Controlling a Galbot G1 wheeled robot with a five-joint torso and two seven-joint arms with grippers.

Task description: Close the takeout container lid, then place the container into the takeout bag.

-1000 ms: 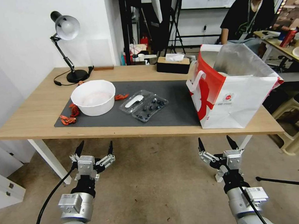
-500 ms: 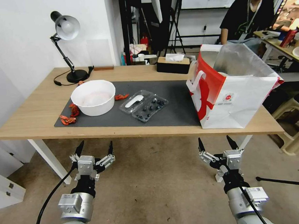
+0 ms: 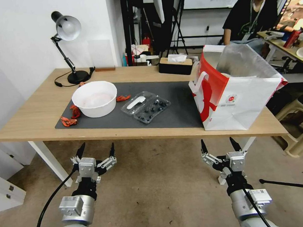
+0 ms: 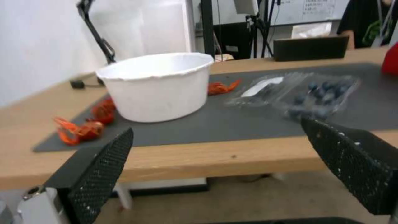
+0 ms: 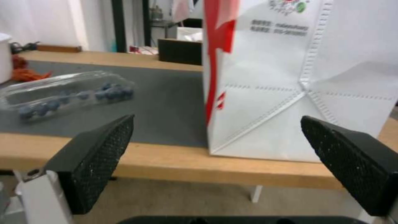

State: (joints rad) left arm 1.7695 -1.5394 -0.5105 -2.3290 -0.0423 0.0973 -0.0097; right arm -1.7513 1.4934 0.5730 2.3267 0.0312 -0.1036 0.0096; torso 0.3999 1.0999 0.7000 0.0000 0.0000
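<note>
Clear takeout container (image 3: 145, 108) mid-mat (lid (image 3: 137, 102) open)

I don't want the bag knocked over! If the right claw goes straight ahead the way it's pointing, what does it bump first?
Probably the takeout bag. The open right claw points at the bag's lower front, just above the table edge, though depth is hard to judge.

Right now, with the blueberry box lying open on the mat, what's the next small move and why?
Probably move the left gripper toward the lid: both grippers hang open in front of the table edge, the right gripper nearer the takeout bag, and the takeout container still lies open.
</note>
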